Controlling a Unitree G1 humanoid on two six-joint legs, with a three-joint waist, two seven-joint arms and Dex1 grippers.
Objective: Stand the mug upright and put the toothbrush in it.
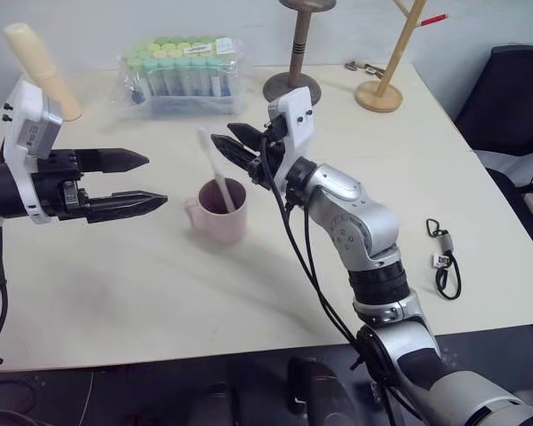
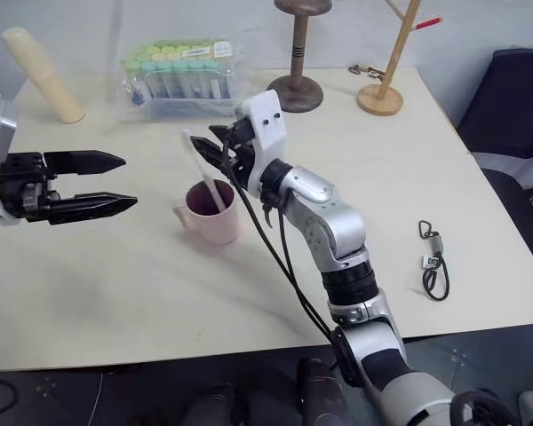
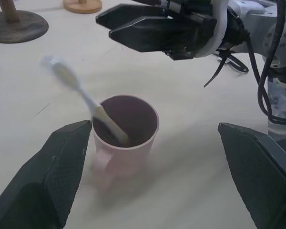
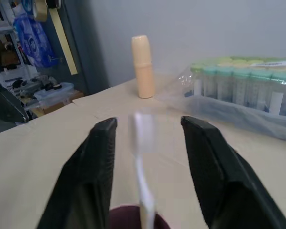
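You have the mug (image 1: 220,213) standing upright near the middle of the table, mouth up. It is a small pale pink cylinder with a darker mauve inside, and its small pink handle points to the left. The toothbrush (image 1: 215,171) stands in it, its lower end down inside the cup, leaning up and to the left against the rim. It is slim and white, and its upper end rises well above the mug.

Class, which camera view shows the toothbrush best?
Left wrist view: the toothbrush shows whole, leaning in the mug. Both eye views show it smaller beside the right tool. Right wrist view shows a blurred stem.
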